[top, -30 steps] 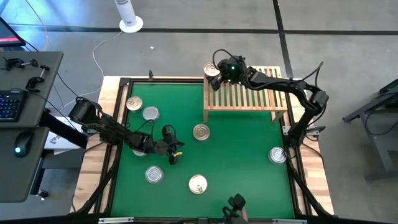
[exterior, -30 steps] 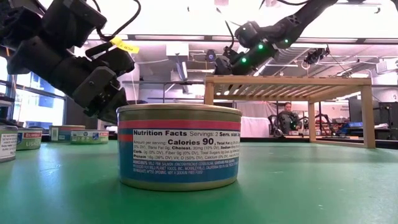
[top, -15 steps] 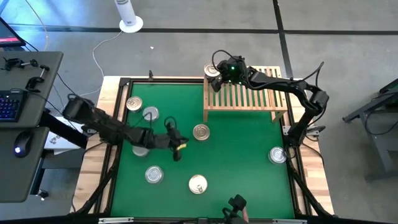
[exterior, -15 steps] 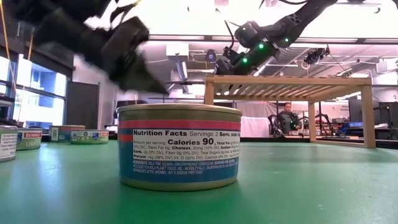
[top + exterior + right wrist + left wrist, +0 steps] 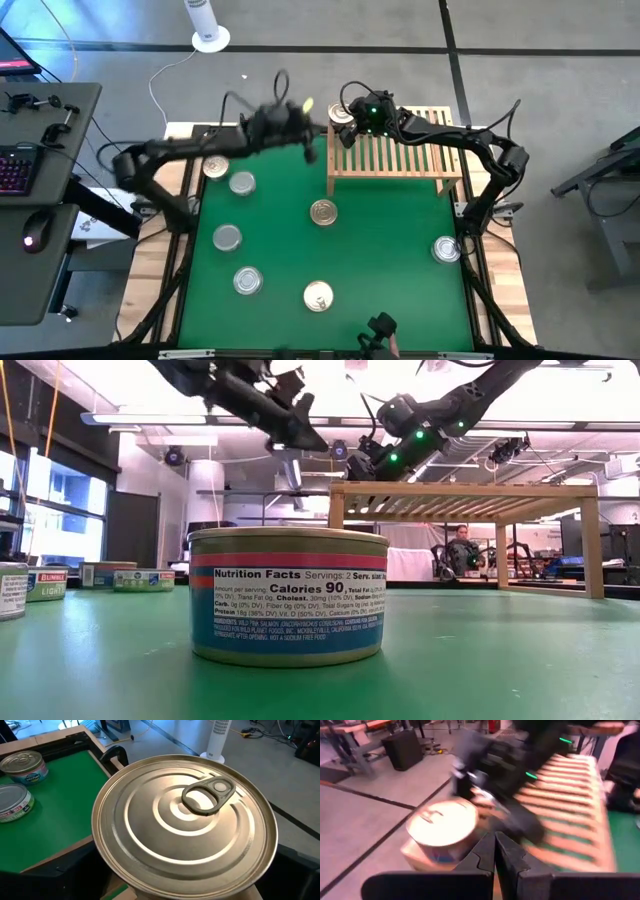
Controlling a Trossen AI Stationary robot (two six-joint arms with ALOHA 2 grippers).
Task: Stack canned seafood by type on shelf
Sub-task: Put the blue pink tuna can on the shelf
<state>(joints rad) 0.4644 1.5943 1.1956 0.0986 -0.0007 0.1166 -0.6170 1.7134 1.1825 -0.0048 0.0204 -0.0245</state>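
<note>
Eight tins total, one shelf (image 5: 400, 155), two tools.

My right tool (image 5: 345, 120) is at the shelf's far left corner, fingers spread on either side of the shelf tin (image 5: 342, 113), which sits lid-up on that corner. I can't tell if the pads touch it.

My left tool (image 5: 495, 852) is pressed together and holding nothing. It is up in the air over the far edge of the worktop (image 5: 390, 230), just beside that same corner, and motion-blurred.

Seven tins stand on the green worktop, all upright:
- two far left (image 5: 215, 167) (image 5: 241, 183)
- one mid-left (image 5: 228, 237)
- one near left (image 5: 247, 281)
- one near centre (image 5: 318, 295)
- one in front of the shelf (image 5: 323, 212)
- one at the right edge (image 5: 446, 249)

None are stacked.
</note>
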